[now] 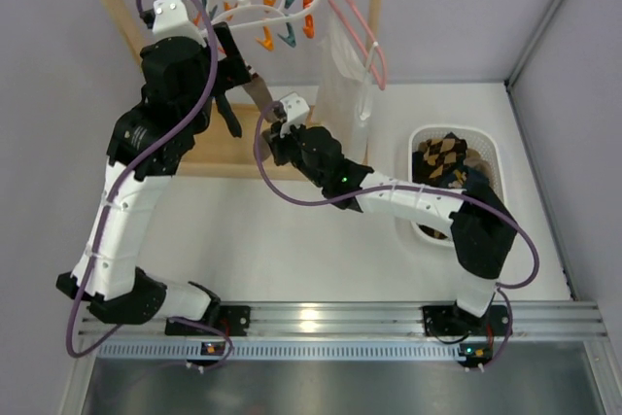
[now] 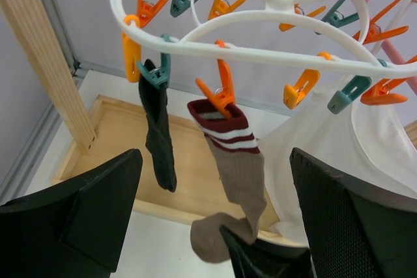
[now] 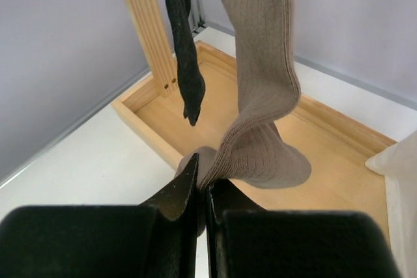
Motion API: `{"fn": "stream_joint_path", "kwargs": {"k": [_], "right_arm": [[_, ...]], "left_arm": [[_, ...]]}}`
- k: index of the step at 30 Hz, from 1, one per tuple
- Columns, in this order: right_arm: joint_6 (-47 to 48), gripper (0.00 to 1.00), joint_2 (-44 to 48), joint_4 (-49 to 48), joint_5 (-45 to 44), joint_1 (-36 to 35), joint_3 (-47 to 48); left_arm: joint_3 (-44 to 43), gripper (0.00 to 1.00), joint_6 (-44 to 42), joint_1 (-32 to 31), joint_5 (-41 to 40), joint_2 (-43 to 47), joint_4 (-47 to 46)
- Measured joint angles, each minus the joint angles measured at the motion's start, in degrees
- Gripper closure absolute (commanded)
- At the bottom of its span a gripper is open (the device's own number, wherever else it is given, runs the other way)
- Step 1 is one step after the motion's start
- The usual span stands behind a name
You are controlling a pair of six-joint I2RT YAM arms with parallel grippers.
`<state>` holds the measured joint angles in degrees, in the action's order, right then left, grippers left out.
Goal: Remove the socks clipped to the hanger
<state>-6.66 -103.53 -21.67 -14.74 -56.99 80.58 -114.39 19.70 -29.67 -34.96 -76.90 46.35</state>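
Top view, hanger: a white plastic oval clip-hanger [image 1: 255, 9] hung from the wooden rod near its middle. Beside it, a pink wire hanger [image 1: 362, 41] carried a white garment [image 1: 342, 85].
Top view, step: one sock was being pulled off its clip, as I read it. The right hand [image 1: 282, 126] sat at the lower end of a grey-brown ribbed sock [image 1: 257, 88], and the left hand [image 1: 233, 94] was just beside the hanger.
Top view, basket: a white slotted plastic basket [image 1: 472, 137] stood on the white tabletop [image 1: 292, 240] at right, well apart from the rack. It held brown-tan argyle socks [image 1: 442, 151] and something dark, so part of the job looked done.
Left wrist view, left hand: released, its black fingers [image 2: 85, 219] spread wide with nothing grasped, facing the hanging socks.
Left wrist view, clips: an orange plastic clothespin [image 2: 221, 94] gripped the maroon-and-white striped cuff of the grey-brown ribbed sock. A teal plastic clothespin [image 2: 156, 73] held a dark teal fabric sock [image 2: 161, 141].
Left wrist view, tray: the wooden tray base [image 2: 130, 128] of the rack lay beneath both socks.
Right wrist view, right hand: clenched on the toe of the grey-brown ribbed sock, which hung straight above it, with the dark teal fabric sock just left.
Right wrist view, next move: probably a steady pull down and away until the orange peg let go, then a carry right to the basket. The hanger might swing, so the left hand could steady it.
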Motion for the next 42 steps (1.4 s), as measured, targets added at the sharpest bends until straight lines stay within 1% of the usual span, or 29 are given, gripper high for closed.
{"fn": "stream_joint_path", "kwargs": {"k": [6,8,11,12,14,18,19,24,31,35,40,41,42], "right_arm": [[-0.04,1.0,2.99,0.02,-0.2,-2.51,-3.04],[0.0,1.0,3.37,0.02,-0.35,-3.39,-3.37],[-0.02,1.0,3.41,-0.04,-0.59,-4.39,-3.37],[-0.02,1.0,3.43,-0.04,-0.63,-4.63,-3.45],[0.0,1.0,3.54,-0.11,-0.66,-4.98,-3.76],[-0.02,1.0,4.24,-0.11,-0.87,-5.38,-4.66],[-0.02,1.0,4.48,-0.2,-0.92,-5.42,-4.87],[-0.02,1.0,5.2,-0.26,-1.11,-5.68,-5.31],[0.02,1.0,5.31,-0.28,-1.14,-6.14,-5.42],[-0.02,1.0,5.31,-0.28,-1.09,-6.71,-5.53],[-0.22,1.0,5.31,-0.33,-1.07,-7.63,-5.62],[-0.31,1.0,5.31,-0.39,-1.07,-7.76,-5.62],[-0.42,1.0,5.31,-0.57,-1.09,-7.89,-5.7]], "left_arm": [[-4.52,0.04,-1.36,0.0,-0.94,-7.04,0.02],[-5.27,0.07,-1.81,0.0,-1.95,-8.68,0.07],[-6.32,0.09,-2.29,0.0,-3.56,-10.49,0.09],[-6.69,0.13,-2.45,0.0,-4.04,-10.99,0.09],[-7.65,0.14,-2.86,0.09,-4.96,-11.91,0.09],[-9.79,0.2,-3.48,1.2,-5.33,-13.9,0.07],[-10.27,0.26,-3.58,1.7,-5.33,-14.45,0.11],[-11.65,0.28,-4.28,4.17,-4.87,-16.87,0.04],[-13.03,0.33,-4.87,5.22,-4.66,-20.44,0.09],[-13.68,0.43,-4.9,5.25,-4.46,-21.42,0.11],[-14.91,0.49,-5.22,5.35,-4.55,-22.03,0.09],[-14.95,0.53,-5.31,5.4,-4.55,-22.03,0.09],[-15.06,0.59,-5.38,5.49,-4.52,-22.03,0.09]]}}
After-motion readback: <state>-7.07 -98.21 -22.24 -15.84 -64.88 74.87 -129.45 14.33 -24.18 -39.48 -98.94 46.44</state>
